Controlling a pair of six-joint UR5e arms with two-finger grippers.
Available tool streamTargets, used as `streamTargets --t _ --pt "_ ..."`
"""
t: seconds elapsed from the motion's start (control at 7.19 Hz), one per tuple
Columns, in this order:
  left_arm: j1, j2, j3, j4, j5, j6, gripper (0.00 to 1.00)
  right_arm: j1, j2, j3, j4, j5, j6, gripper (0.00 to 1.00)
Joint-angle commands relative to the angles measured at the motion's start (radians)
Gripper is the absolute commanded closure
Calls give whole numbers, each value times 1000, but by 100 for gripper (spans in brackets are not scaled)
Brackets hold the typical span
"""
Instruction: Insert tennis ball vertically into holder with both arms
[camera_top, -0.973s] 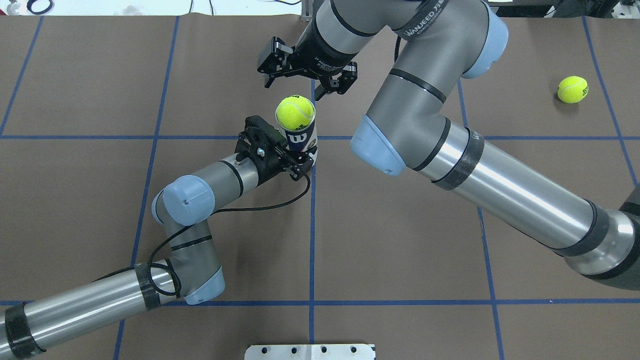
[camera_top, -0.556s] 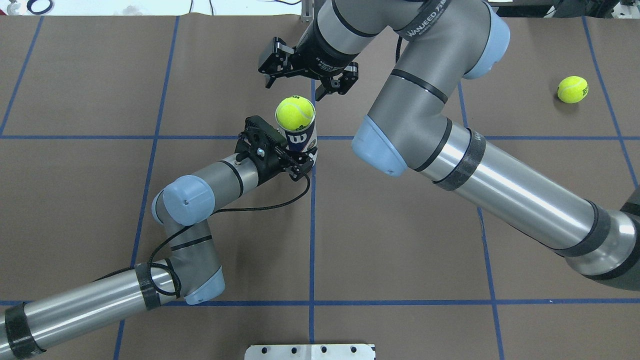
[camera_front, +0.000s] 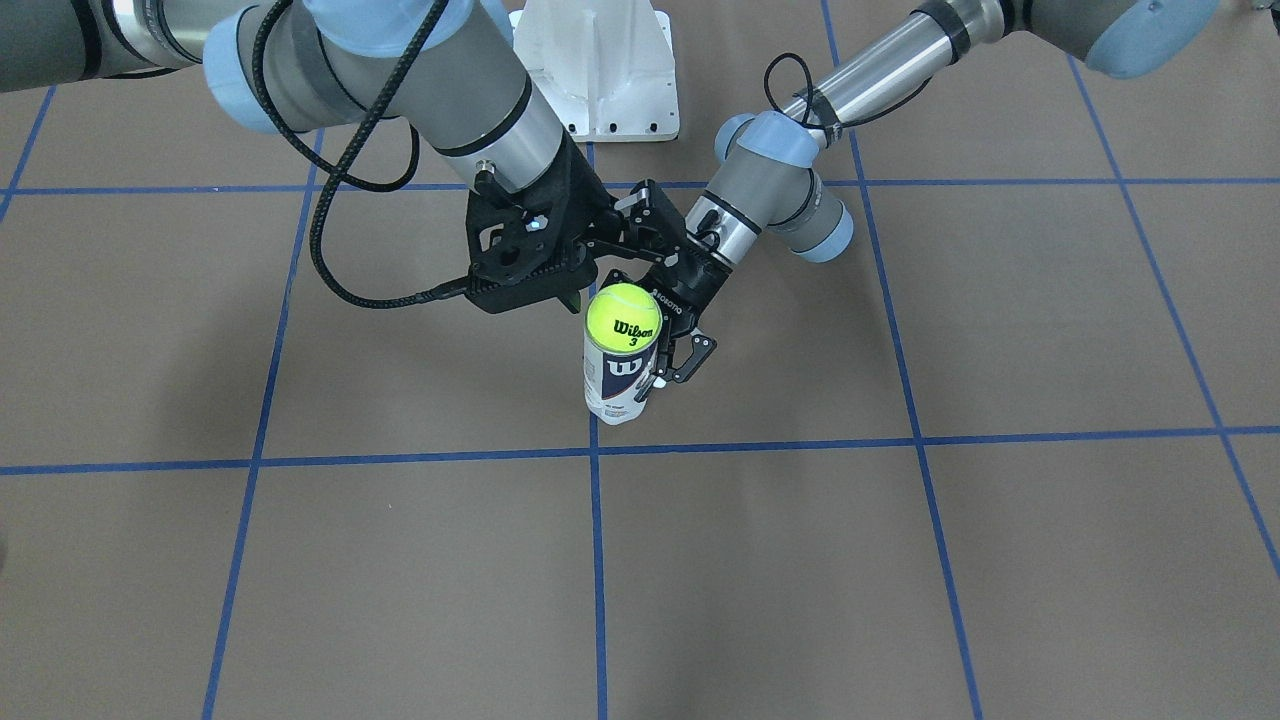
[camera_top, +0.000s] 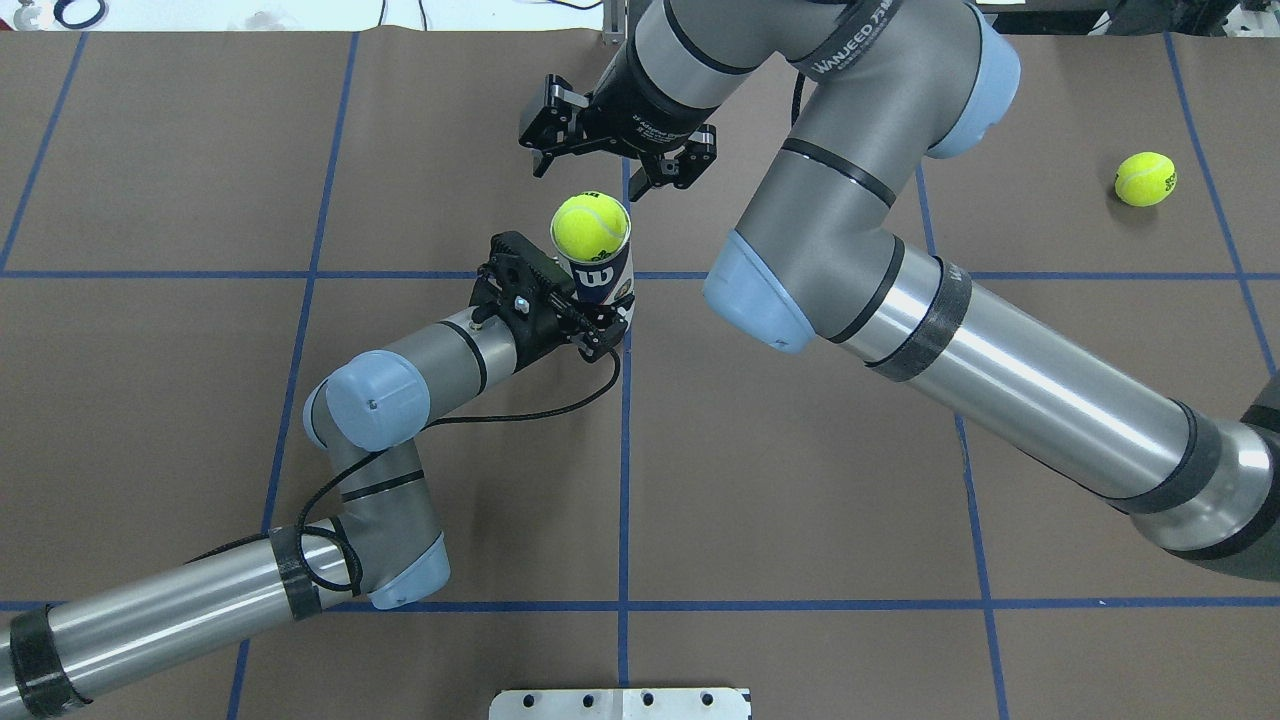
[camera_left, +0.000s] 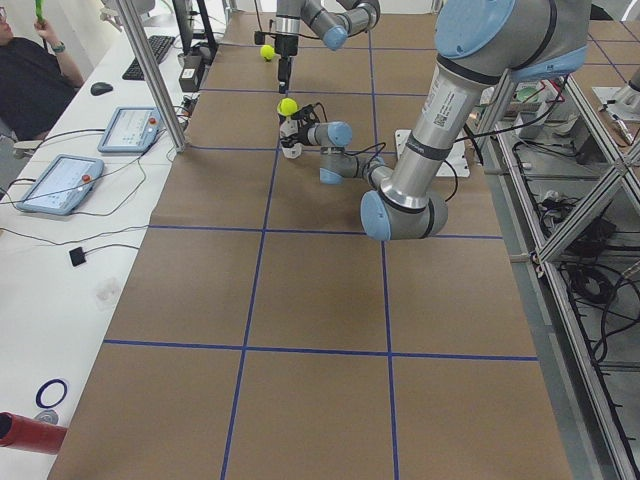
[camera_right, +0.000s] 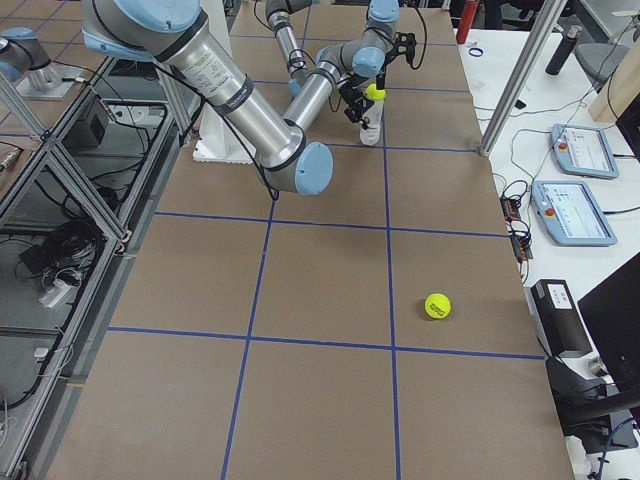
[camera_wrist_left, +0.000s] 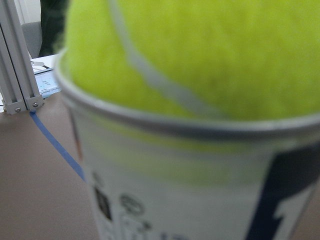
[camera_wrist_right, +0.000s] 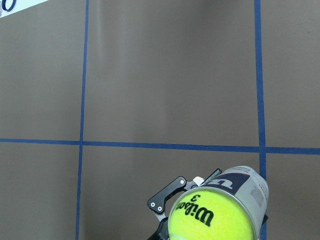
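The tennis ball (camera_top: 590, 225) sits in the open mouth of the holder (camera_top: 603, 282), its upper half sticking out, "Wilson 3" showing in the front view (camera_front: 623, 318). The holder (camera_front: 617, 385) stands upright on the table. My left gripper (camera_top: 608, 325) is shut on the holder's lower part from the side. My right gripper (camera_top: 592, 175) is open and empty, just beyond and above the ball, not touching it. The left wrist view shows the ball (camera_wrist_left: 200, 50) in the holder's rim (camera_wrist_left: 175, 130) close up. The right wrist view looks down on the ball (camera_wrist_right: 212, 215).
A second tennis ball (camera_top: 1145, 178) lies alone at the far right of the table, also in the right side view (camera_right: 436, 306). The white pedestal base (camera_front: 600, 70) stands by the robot's edge. Operators' tablets (camera_left: 130, 125) lie beyond the far edge.
My right gripper has not moved, still open. The ball, the holder and the left gripper have not moved.
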Motion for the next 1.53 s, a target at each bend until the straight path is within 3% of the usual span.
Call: streamTargets --t 0.0,0.97,1.39 --pt "0 0 0 0 0 1 22 10 3 1 6 1 13 100" --pt "-2 0 0 0 0 4 22 -15 0 -28 11 -34 -6 100" --pt "-3 0 0 0 0 3 22 -55 -11 -28 11 -90 -6 100"
